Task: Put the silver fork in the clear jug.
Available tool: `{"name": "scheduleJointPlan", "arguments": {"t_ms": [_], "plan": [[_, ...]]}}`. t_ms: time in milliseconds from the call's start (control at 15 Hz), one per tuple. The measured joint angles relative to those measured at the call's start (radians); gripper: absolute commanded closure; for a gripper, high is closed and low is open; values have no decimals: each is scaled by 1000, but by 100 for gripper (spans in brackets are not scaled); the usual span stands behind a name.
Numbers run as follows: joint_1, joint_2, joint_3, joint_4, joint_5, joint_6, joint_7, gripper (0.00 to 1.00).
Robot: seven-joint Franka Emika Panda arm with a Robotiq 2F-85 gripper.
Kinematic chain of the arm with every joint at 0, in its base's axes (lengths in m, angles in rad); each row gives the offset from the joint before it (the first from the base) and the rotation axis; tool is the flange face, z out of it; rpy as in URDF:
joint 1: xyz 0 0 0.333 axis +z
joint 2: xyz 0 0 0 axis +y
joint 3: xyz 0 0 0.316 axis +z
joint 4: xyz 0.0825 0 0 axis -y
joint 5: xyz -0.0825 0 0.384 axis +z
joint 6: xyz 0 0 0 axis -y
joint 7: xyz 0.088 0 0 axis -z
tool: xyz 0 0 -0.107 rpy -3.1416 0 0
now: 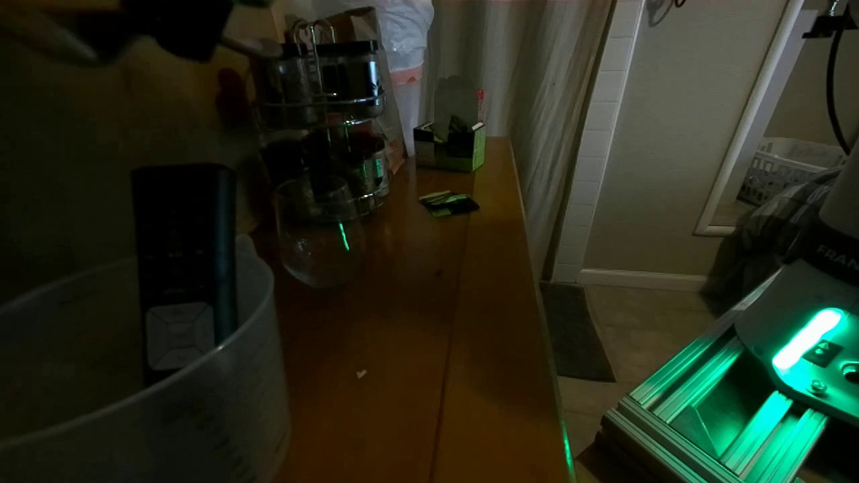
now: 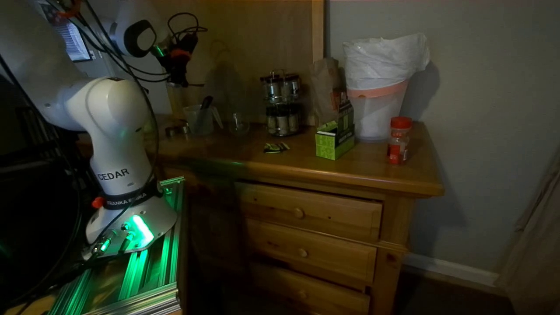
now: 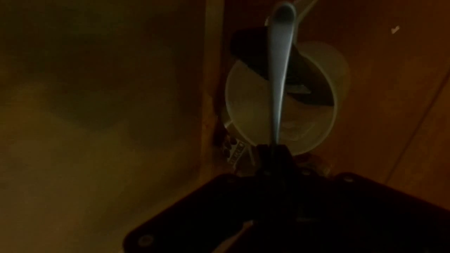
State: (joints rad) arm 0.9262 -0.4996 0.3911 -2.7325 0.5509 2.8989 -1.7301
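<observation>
The silver fork (image 3: pixel 280 59) is in my gripper (image 3: pixel 275 149), whose dark fingertips are shut on it. Its handle points away from the fingers in the wrist view; its tines are hidden there. The clear jug (image 3: pixel 339 68) lies below the fork in that view, with its open mouth facing the camera. In an exterior view the jug (image 1: pixel 255 402) stands upright at the lower left. My gripper (image 1: pixel 181 33) is high above it, with the fork's handle end (image 1: pixel 258 48) sticking out. In an exterior view the gripper (image 2: pixel 178 78) and fork (image 2: pixel 197 85) are above the jug (image 2: pixel 192 122).
A black remote (image 1: pixel 184 261) leans inside the jug and sticks out above the rim. A stemless glass (image 1: pixel 319 241) and a wire spice rack (image 1: pixel 322 104) stand beside it. Packets (image 2: pixel 275 148), a green box (image 2: pixel 334 142) and a bagged bin (image 2: pixel 376 109) are further along the dresser.
</observation>
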Motion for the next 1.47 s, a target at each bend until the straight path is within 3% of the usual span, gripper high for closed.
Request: {"name": "scheduleJointPlan", "arguments": {"t_ms": [467, 733, 800, 1200, 1333, 1467], "plan": [[366, -8, -420, 90, 400, -1, -245, 98], [586, 16, -585, 123, 696, -37, -394, 98], [621, 26, -614, 130, 748, -69, -414, 93], [636, 96, -628, 129, 758, -115, -414, 98], [639, 95, -653, 134, 828, -117, -472, 98], [646, 95, -714, 154, 966, -153, -612, 98]]}}
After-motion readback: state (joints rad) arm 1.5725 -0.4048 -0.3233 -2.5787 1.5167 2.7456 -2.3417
